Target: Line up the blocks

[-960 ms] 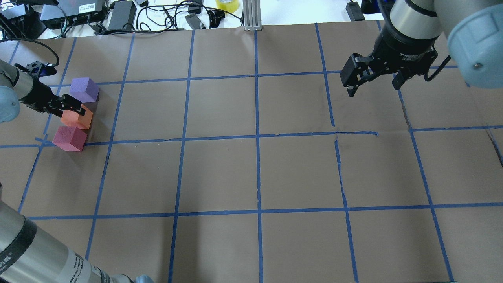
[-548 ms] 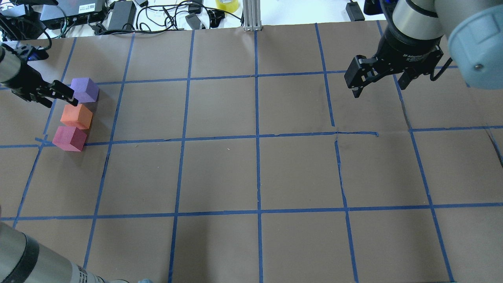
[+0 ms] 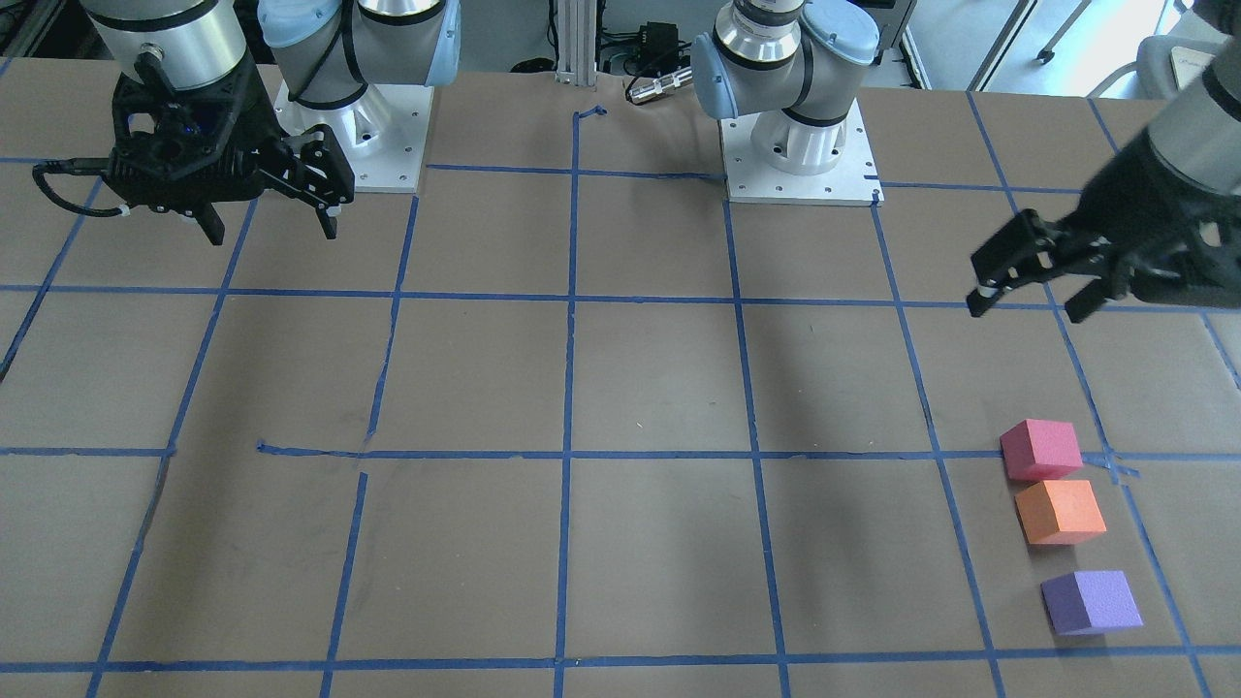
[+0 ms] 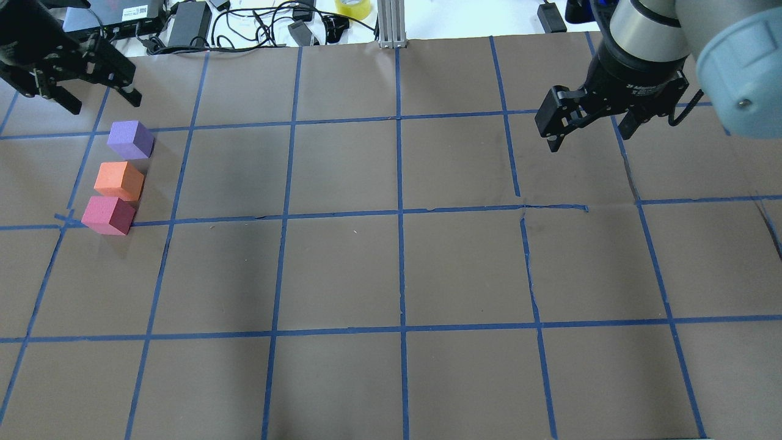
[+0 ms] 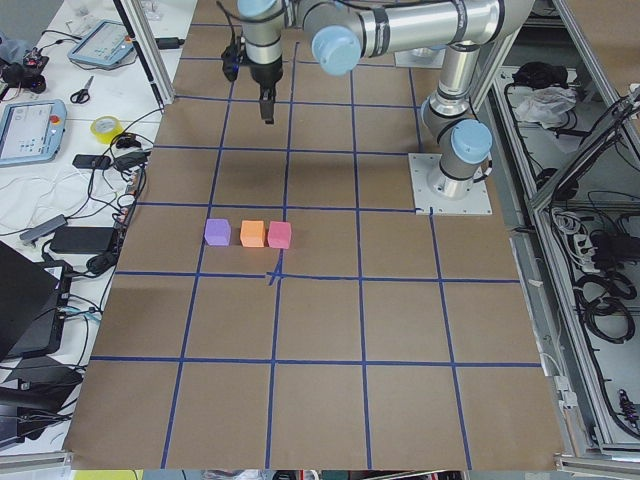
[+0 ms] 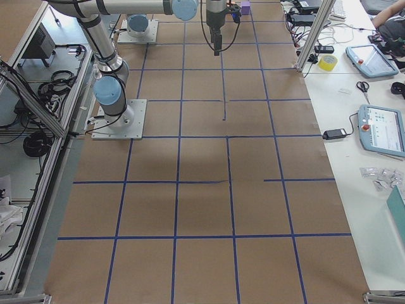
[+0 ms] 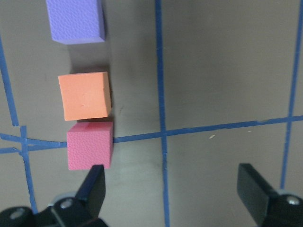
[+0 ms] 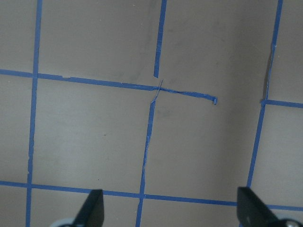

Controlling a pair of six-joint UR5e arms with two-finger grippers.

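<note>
**Block Row: Handling Properties and Change of State**

The three small matte foam-like cubes lie in a short row on the robot's left side of the brown, blue-taped tabletop (image 4: 342, 269). The purple cube (image 4: 130, 139) is farthest from the robot. The orange cube (image 4: 118, 181) is in the middle. The pinkish-red cube (image 4: 108, 215) is nearest, at a tape line.

- Orange and pinkish-red sit touching or just beside each other. Purple stands slightly apart.
- Judged from the surface, each cube is light, soft and compressible, with a grippy, non-slip skin. Breakage is unlikely.
- Take hold on the two opposite side faces that face across the row. The faces along the row are crowded by the neighbouring cubes.

The left pincer (image 4: 104, 104) hangs high above the tabletop, fingers apart and empty. The right pincer (image 4: 589, 137) hovers well apart, also spread and empty.

Compared with one second ago, the left pincer no longer straddles the orange cube and has withdrawn upward and away. The cubes have not shifted.
</note>
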